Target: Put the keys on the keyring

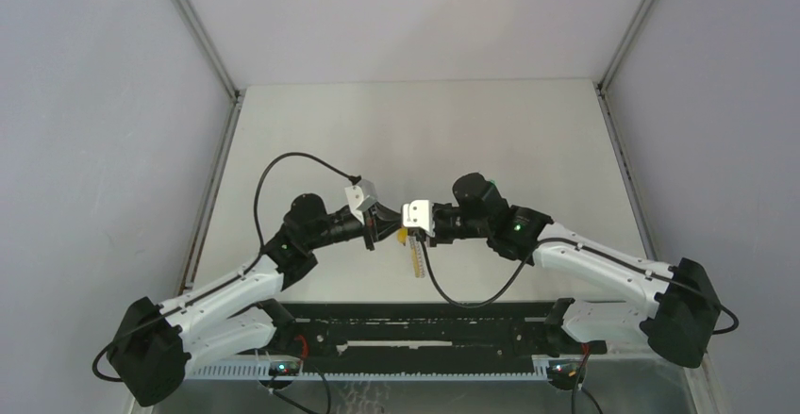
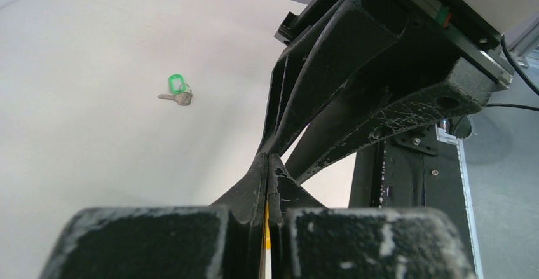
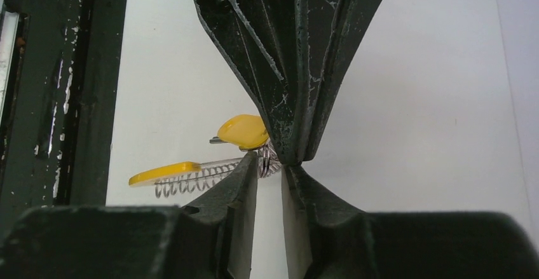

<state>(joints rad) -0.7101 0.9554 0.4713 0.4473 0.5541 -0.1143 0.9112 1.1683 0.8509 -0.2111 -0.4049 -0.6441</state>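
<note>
Both grippers meet above the table's near middle. My left gripper [image 2: 269, 158] is shut at the wire loops of the keyring [image 3: 191, 178]. In the right wrist view the keyring shows edge-on as grey wire coils with a yellow section. It also shows in the top view, hanging below the fingertips [image 1: 413, 254]. The yellow-headed key [image 3: 243, 131] hangs at the ring's wire loops beside the left fingers [image 3: 289, 101]. My right gripper [image 3: 270, 161] has a narrow gap between its tips, with the loops just ahead of it. The green-headed key [image 2: 177, 93] lies flat on the table, apart from both grippers.
A black rail [image 1: 425, 324] runs along the near table edge between the arm bases. The right arm's cable [image 1: 472, 296] loops down under the grippers. Grey walls with metal posts [image 1: 203, 32] close in the white table [image 1: 425, 131] on both sides.
</note>
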